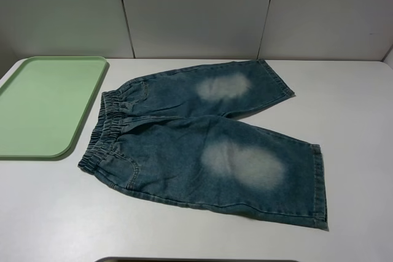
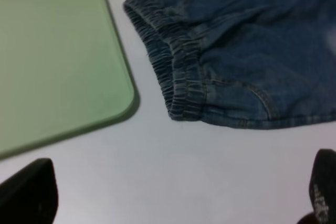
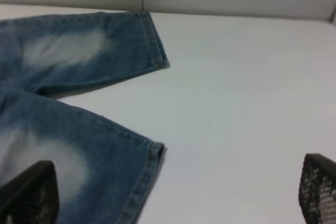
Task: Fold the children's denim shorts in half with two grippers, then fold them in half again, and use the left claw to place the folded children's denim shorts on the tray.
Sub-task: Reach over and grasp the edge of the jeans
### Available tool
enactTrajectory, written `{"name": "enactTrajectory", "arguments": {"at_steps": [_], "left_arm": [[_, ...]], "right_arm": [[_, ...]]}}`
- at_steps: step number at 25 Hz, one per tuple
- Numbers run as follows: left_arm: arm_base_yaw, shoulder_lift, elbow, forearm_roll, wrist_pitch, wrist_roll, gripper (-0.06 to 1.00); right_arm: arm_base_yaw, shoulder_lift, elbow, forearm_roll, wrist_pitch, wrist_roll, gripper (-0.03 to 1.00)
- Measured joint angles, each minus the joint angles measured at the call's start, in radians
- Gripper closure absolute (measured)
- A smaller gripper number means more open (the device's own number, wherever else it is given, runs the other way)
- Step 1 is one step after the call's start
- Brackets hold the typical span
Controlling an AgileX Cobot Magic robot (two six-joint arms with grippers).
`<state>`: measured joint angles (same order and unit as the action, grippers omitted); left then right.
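Note:
The children's denim shorts lie flat and unfolded on the white table, elastic waistband toward the left, both legs spread to the right, with pale faded patches. The light green tray sits at the table's left, beside the waistband. Neither gripper shows in the exterior high view. In the left wrist view the left gripper is open above bare table, near the waistband corner and the tray's corner. In the right wrist view the right gripper is open, over the near leg's hem.
The white table is backed by a grey panelled wall. A dark edge shows at the bottom of the exterior high view.

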<state>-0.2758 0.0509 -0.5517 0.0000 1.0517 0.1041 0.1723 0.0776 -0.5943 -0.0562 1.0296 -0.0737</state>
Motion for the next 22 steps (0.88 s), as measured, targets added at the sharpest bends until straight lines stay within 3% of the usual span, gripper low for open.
{"name": "enactTrajectory", "arguments": {"at_steps": [8,11,12,17,22], "left_arm": [[-0.105,0.298,-0.141,0.0,-0.009,0.261,-0.01],[-0.149,0.375,-0.167,0.0,-0.021,0.31,-0.01],[-0.189,0.442,-0.184,0.024,-0.045,0.357,-0.01],[-0.286,0.625,-0.188,0.12,-0.103,0.456,-0.01],[-0.318,0.794,-0.188,0.19,-0.161,0.526,-0.01]], "right_arm": [[0.146,0.3,-0.084,0.01,-0.019,-0.166,0.27],[0.225,0.405,-0.086,0.001,-0.044,-0.216,0.27],[0.256,0.439,-0.086,-0.009,-0.046,-0.229,0.27],[0.414,0.595,-0.086,-0.119,-0.049,-0.281,0.27],[0.561,0.744,-0.06,-0.283,-0.069,-0.287,0.27]]}}
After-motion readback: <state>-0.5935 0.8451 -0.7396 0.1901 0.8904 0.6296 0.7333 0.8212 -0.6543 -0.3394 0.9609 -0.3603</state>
